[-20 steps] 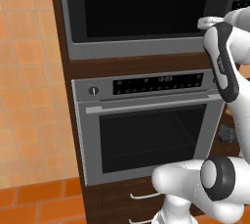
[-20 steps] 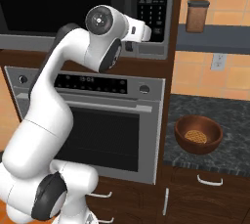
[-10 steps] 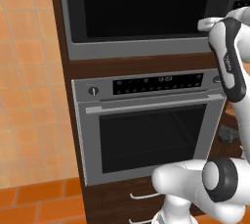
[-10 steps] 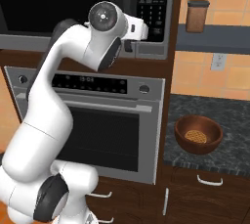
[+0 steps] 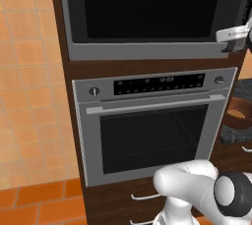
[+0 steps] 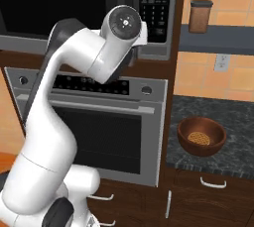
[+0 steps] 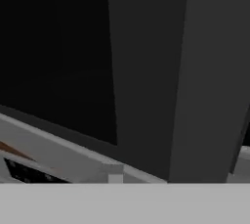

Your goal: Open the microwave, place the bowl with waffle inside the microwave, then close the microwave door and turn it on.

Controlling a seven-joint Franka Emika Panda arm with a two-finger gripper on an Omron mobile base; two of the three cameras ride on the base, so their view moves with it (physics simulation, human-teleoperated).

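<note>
The microwave (image 5: 147, 8) is built in above the oven, and its black glass microwave door (image 6: 54, 8) is slightly open. Its dark keypad (image 6: 156, 3) sits on the right side. My gripper (image 5: 232, 40) is up against the door's right edge, near the dark vertical handle strip (image 7: 146, 71). Its fingers are hidden, so their state is unclear. The dark brown bowl (image 6: 201, 136) stands on the counter to the right, with the golden waffle (image 6: 200, 138) inside it. The bowl's rim (image 5: 241, 111) also shows in the left base view.
A silver oven (image 5: 152, 130) with a bar handle sits under the microwave. A dark stone counter (image 6: 233, 122) lies to its right, with drawers (image 6: 213, 184) below. A brown jar (image 6: 200, 16) stands on a shelf above the counter.
My arm has swung to the right, so the wrist now sits closer to the keypad side of the microwave. The door has opened slightly; bowl and waffle have not moved.
</note>
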